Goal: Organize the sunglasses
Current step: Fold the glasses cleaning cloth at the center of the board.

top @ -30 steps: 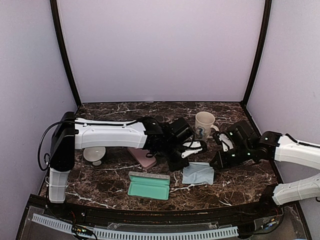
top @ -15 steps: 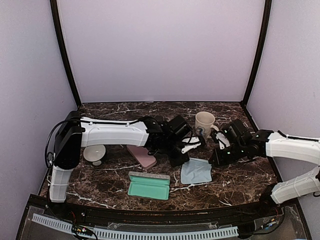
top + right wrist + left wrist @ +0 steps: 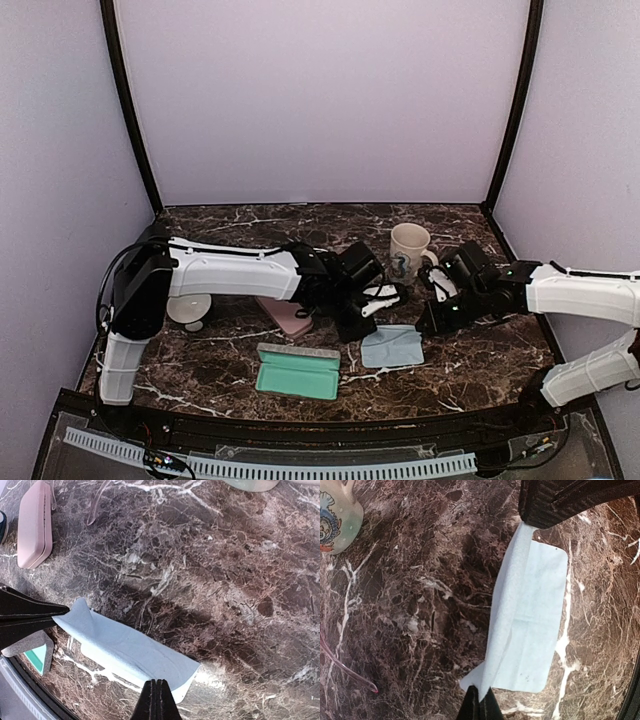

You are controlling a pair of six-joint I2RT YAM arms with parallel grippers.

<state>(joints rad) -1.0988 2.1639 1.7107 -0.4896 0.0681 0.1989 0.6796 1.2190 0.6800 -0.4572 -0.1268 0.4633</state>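
Marble table [image 3: 200, 375], grippers [image 3: 480, 702] [image 3: 156, 696] low on cloth [image 3: 392, 348]

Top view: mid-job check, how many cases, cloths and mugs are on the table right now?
Cases: 2 (pink case, closed; teal-lined case, open)
Cloths: 1 (light blue cloth)
Mugs: 1 (mug)
Total: 4

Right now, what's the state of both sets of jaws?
Left gripper: jaws shut, pinching one end of the light blue cloth.
Right gripper: jaws shut, pinching the cloth's opposite end.
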